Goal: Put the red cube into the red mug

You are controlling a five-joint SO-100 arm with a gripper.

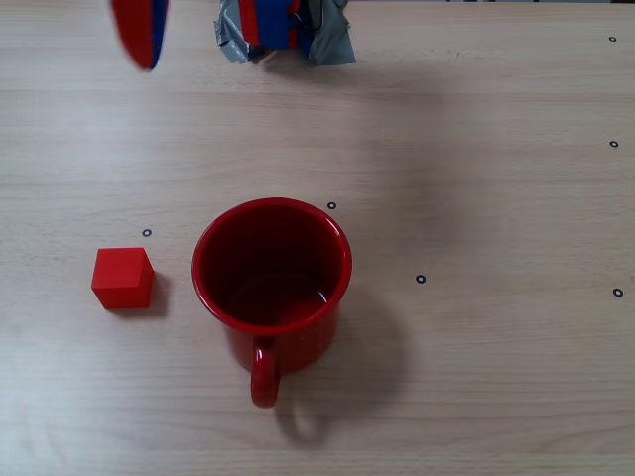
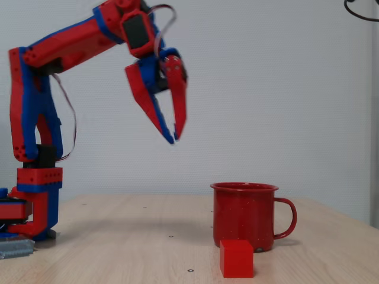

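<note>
One small red cube, likely light, rigid and matte, sits beside the red mug; pinch its flat opposite faces with the slightly parted, empty tool.

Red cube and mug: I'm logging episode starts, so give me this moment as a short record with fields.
cube: red cube on the table, outside the mug, ungrasped
mug: red mug upright, nothing seen inside, handle toward the bottom of the overhead fixed view
relation: cube left of the mug in that view, apart, not touching
gripper: gripper high above the table, tips nearly together, holding nothing
table: light wood table
task state: cube not yet in the mug
</note>
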